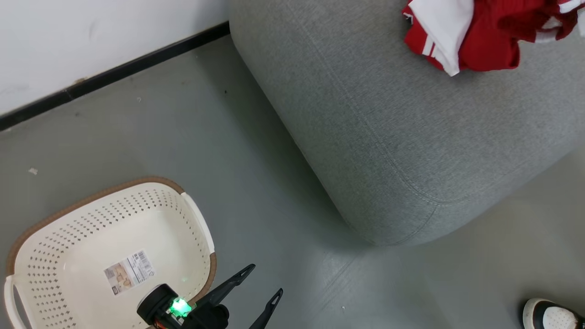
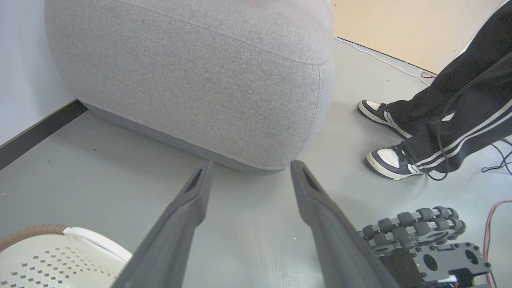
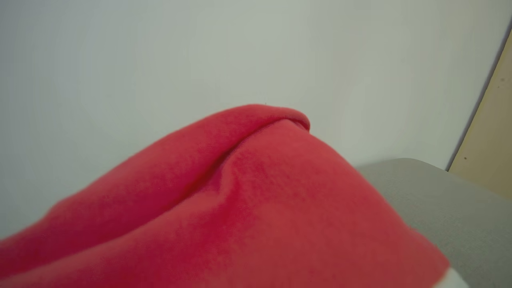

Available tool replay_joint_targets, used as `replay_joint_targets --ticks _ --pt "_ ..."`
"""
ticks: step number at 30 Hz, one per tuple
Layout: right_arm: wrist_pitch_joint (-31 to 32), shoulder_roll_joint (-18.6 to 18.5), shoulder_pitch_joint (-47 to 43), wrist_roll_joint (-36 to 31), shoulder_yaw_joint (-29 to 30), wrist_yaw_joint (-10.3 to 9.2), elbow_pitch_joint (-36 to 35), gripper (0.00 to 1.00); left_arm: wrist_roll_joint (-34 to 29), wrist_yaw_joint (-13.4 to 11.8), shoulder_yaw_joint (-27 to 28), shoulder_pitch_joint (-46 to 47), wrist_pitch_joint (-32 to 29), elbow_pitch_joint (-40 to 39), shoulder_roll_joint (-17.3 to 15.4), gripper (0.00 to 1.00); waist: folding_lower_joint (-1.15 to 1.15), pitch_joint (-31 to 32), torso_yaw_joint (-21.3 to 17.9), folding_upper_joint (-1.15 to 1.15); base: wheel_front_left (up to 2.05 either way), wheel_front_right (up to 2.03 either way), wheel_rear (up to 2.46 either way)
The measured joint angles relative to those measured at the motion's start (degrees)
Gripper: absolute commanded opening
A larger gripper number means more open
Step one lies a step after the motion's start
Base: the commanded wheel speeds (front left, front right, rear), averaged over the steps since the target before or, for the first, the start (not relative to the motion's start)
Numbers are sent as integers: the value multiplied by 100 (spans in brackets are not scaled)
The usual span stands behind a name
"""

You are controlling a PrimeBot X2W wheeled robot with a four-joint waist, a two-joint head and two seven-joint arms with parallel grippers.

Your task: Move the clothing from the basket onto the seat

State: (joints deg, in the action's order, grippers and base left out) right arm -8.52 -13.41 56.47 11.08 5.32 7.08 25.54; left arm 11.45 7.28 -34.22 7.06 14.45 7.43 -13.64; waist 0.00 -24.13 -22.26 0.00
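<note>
The cream basket (image 1: 91, 197) stands on the floor at the lower left, holding just a barcode sticker (image 1: 129, 272); its brown rim (image 2: 36, 231) shows in the left wrist view. My left gripper (image 1: 264, 279) hangs open just right of the basket, its fingers (image 2: 188, 208) pointing at the grey seat (image 2: 192, 80). Red and white clothing (image 1: 484, 36) lies bunched on the seat (image 1: 388, 128) at the top right. Red fabric (image 3: 248, 200) drapes right over my right gripper's fingers and hides them, above the seat (image 3: 440, 200); that gripper is shut on it.
A person stands right of the seat in dark striped trousers and black-and-white shoes (image 2: 390, 162), one shoe (image 1: 550, 315) at the lower right. A roller wheel of the robot's base (image 2: 416, 228) and loose cables (image 2: 498, 160) lie nearby. A white wall with black skirting (image 1: 114, 73) runs behind.
</note>
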Motion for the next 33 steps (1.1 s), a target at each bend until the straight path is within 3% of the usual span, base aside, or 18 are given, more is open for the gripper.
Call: replay_joint_targets --ticks 4,17,26,33 --pt "40 -78 246 -48 41 0 320 0 -1 0 5 0 0 -46 -55 100 0 -157 89 0 0 0 0" --pt "43 -535 1048 -374 1178 0 1310 0 -58 0 63 122 1 -213 -204 100 0 -667 358 0 0 0 0" --pt "210 -446 1392 -525 1844 0 2160 0 -112 0 54 277 1 -285 -315 100 0 -976 535 0 0 0 0" --pt "457 -364 1451 -836 1818 0 2654 0 -116 0 64 438 1 -345 -363 100 0 -1180 681 0 0 0 0"
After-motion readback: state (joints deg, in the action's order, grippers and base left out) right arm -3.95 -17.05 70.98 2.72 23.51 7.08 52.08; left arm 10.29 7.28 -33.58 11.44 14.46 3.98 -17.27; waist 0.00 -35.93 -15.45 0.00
